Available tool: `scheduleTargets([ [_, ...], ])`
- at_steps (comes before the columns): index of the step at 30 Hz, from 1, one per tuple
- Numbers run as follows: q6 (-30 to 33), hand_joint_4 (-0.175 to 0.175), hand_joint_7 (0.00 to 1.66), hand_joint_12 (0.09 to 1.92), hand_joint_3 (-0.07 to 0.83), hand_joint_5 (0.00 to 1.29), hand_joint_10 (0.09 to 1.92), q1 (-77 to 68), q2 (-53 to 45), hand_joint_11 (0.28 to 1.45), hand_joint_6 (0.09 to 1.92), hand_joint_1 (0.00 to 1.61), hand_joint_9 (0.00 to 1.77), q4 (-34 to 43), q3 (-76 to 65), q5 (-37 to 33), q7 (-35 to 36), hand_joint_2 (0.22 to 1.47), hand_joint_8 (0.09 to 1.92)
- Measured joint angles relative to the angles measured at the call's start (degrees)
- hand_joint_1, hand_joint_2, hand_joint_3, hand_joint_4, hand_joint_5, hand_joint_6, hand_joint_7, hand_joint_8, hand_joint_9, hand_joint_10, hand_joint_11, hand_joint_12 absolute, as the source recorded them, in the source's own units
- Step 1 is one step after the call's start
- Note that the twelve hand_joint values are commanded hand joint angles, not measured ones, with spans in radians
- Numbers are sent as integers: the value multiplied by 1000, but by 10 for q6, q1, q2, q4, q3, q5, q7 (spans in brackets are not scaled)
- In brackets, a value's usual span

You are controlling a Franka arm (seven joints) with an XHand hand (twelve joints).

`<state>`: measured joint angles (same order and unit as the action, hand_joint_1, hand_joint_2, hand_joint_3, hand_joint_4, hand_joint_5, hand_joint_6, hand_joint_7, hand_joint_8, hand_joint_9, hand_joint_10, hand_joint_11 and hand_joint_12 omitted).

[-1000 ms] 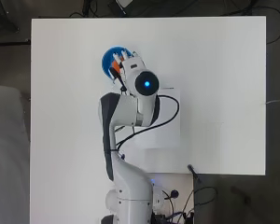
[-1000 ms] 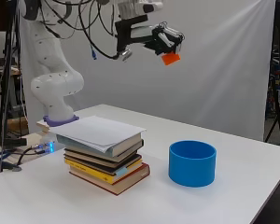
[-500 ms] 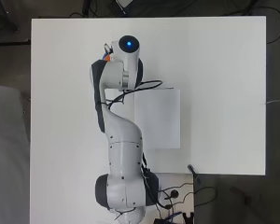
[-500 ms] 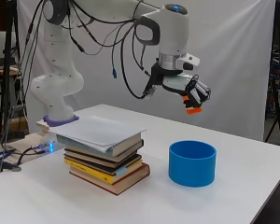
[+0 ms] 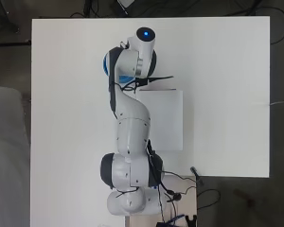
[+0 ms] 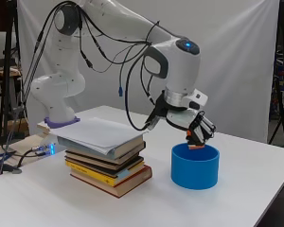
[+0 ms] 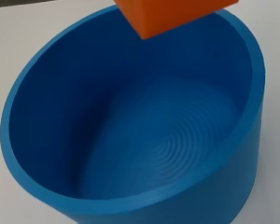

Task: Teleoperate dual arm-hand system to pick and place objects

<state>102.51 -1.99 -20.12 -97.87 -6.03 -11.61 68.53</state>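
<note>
The orange block (image 6: 196, 146) sits pinched in the curled fingers of the robot hand (image 6: 200, 131), just above the mouth of the blue bowl (image 6: 195, 166); the wrist view shows the block (image 7: 170, 14) hanging over the bowl's hollow (image 7: 144, 140). The bowl stands on the white table (image 6: 255, 179), just beside a stack of books (image 6: 106, 158) topped with white paper. From overhead the arm (image 5: 130, 118) covers most of the bowl (image 5: 106, 66) and hides the hand. Half a second ago the hand held the block well above the bowl; it has since come down to the rim.
</note>
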Motion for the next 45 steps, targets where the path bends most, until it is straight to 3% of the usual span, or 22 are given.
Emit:
scheduleTargets([
  [3,3,137,792,1783,0,659,1920,0,3,784,1477,882,1090,-3,-1,3,-1,1288,1920],
  [6,8,145,794,1784,4,636,1920,0,14,803,1525,863,1093,-20,2,5,6,1301,1920],
  [7,9,79,707,1581,-6,517,1729,0,18,700,1134,769,966,-27,4,6,11,1242,1627],
  [8,10,24,442,1091,-19,312,1207,0,22,524,683,519,615,-33,5,7,17,1103,1061],
  [9,9,-4,291,652,-15,167,746,1,23,430,365,316,405,-35,5,6,22,1017,608],
  [10,3,-8,253,357,-8,131,430,2,20,403,187,200,341,-32,6,4,24,985,324],
  [12,-30,14,251,93,-1,133,127,5,5,404,87,103,338,-7,7,-2,14,974,87],
  [17,-113,35,256,87,0,125,87,6,-10,416,87,31,357,57,7,-11,-21,973,87],
  [22,-67,46,241,87,-20,105,87,5,46,417,87,0,333,12,16,12,-59,917,87],
  [32,-36,61,313,87,-2,203,87,7,308,462,87,0,427,-121,28,82,-52,908,87],
  [40,-146,48,217,87,10,170,87,6,452,418,87,73,348,-147,42,95,-53,950,87],
  [45,-173,45,201,87,9,160,87,9,477,409,87,101,330,-155,30,115,-70,959,87],
])
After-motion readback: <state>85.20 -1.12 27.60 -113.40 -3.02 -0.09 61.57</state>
